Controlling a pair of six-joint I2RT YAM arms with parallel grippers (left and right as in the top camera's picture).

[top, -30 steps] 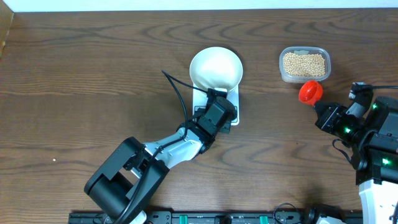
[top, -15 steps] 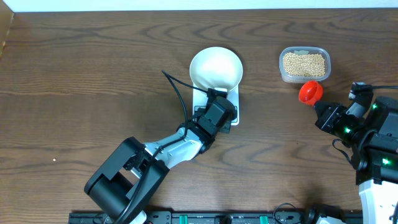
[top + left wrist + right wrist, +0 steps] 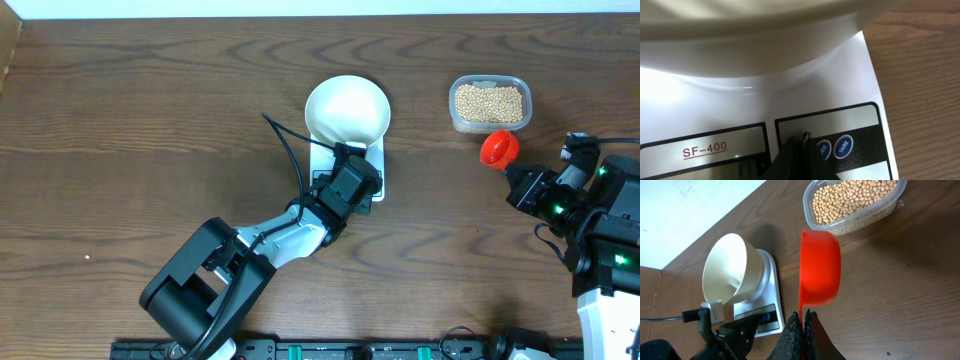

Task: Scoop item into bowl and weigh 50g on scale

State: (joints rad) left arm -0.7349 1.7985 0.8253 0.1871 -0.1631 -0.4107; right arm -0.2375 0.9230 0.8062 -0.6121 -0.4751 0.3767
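The white bowl [image 3: 347,109] stands empty on the white scale [image 3: 377,160]; both show in the right wrist view, bowl [image 3: 729,267] and scale [image 3: 766,285]. My left gripper [image 3: 357,171] is shut with nothing in it, its tips [image 3: 803,142] down on the scale's button panel beside the blue buttons [image 3: 843,146]. The tan beans [image 3: 489,103] fill a clear tub [image 3: 455,113] at the back right. My right gripper [image 3: 804,316] is shut on the handle of a red scoop [image 3: 819,266] [image 3: 499,148], empty, held just in front of the tub.
The tub of beans also shows in the right wrist view [image 3: 855,202]. A black cable [image 3: 290,160] loops from the left arm beside the scale. The right arm's body [image 3: 600,225] stands at the right edge of the wooden table.
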